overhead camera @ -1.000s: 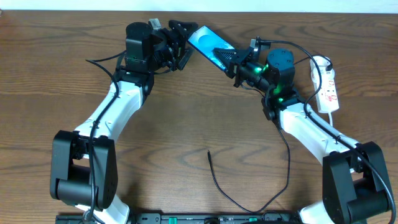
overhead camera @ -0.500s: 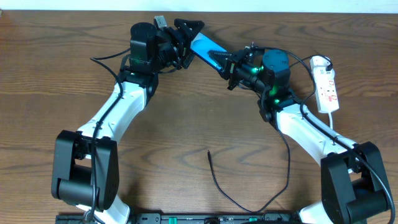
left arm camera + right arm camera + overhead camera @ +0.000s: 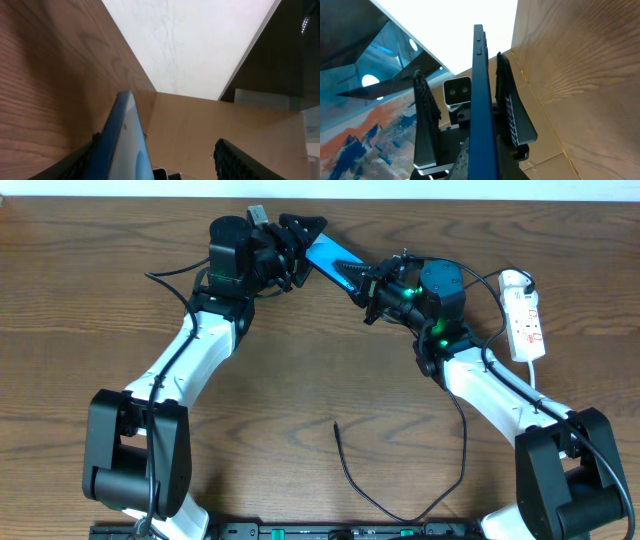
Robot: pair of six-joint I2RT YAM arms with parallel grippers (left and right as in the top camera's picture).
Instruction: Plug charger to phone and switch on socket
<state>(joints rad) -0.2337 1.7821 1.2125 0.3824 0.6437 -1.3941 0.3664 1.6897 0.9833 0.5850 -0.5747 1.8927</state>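
The phone (image 3: pixel 325 252), blue screen lit, is held tilted above the table at the back. My right gripper (image 3: pixel 352 275) is shut on its near end; in the right wrist view (image 3: pixel 487 167) the phone (image 3: pixel 481 90) stands edge-on from the jaws. My left gripper (image 3: pixel 305 248) is open around the phone's far end. In the left wrist view (image 3: pixel 160 162) the phone (image 3: pixel 125 140) lies against the left finger and the right finger stands well apart. The charger cable (image 3: pixel 350 475) lies at the front, its plug tip (image 3: pixel 336 425) free. The socket (image 3: pixel 527 315) lies at the right.
The black cable loops along the front edge and runs up past my right arm toward the power strip. A white wall borders the table's back edge (image 3: pixel 450 200). The left gripper's fingers (image 3: pixel 425 120) and camera face the right wrist view.
The right gripper has held the phone about where it was. The left gripper has moved right, its open jaws now around the phone's far end. Little motion in the last half second.
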